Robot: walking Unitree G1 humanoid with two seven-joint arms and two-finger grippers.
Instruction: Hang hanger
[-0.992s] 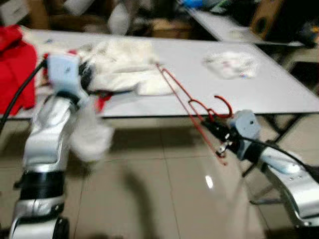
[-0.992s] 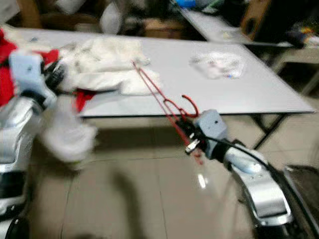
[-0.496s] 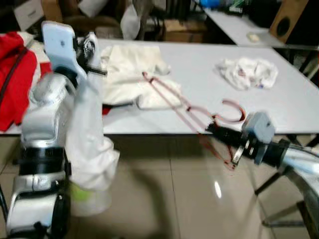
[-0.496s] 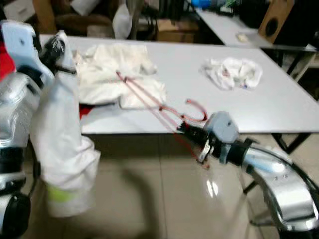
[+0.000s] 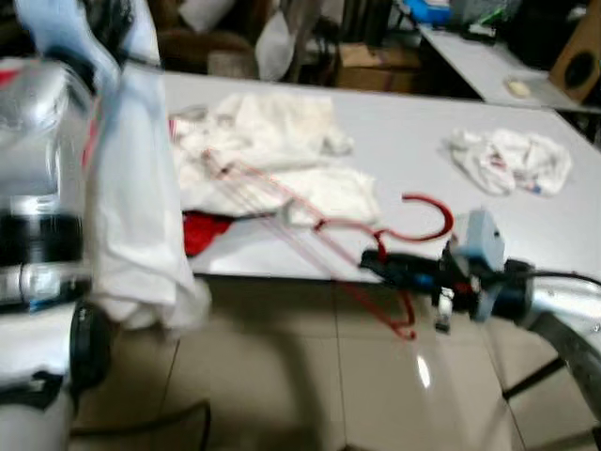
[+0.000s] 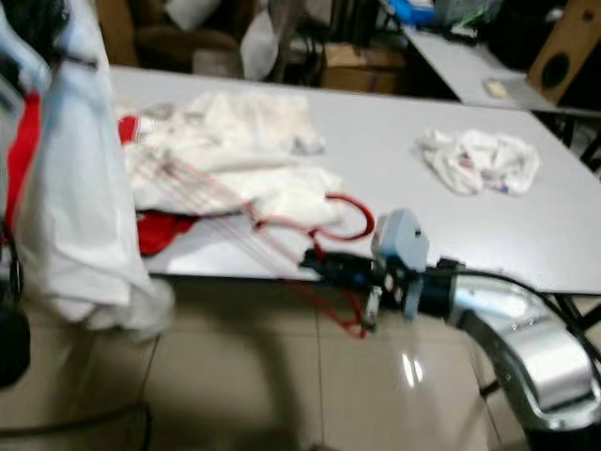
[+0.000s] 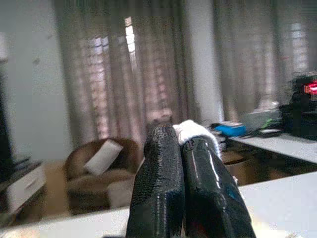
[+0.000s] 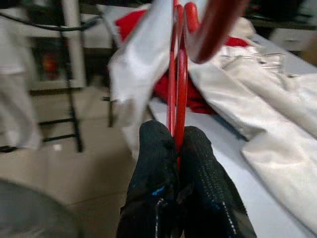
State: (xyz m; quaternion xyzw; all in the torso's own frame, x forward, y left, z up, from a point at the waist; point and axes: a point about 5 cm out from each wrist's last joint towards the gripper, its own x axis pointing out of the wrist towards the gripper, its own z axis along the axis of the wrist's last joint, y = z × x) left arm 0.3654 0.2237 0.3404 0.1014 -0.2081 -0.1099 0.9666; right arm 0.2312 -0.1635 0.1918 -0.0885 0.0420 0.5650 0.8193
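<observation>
A red wire hanger (image 5: 338,246) is held in front of the white table's near edge, its hook (image 5: 428,222) curling up over the table. My right gripper (image 5: 374,264) is shut on the wires just below the hook, with its black fingers (image 8: 154,163) pinching the red wires (image 8: 177,74). My left arm is raised at the far left. A white garment (image 5: 131,188) hangs down from it to below table height. My left gripper (image 7: 179,139) is shut on that white cloth (image 7: 192,130) at its tips.
The white table (image 5: 404,132) carries a spread pile of white clothes (image 5: 272,160), a red cloth (image 5: 202,231) at its near edge and a crumpled white cloth (image 5: 512,160) on the right. Tiled floor (image 5: 282,376) lies in front. A second table and boxes stand behind.
My left arm has risen and lifted the white garment higher. My right gripper has swung the hanger round to point left. The camera has also shifted.
</observation>
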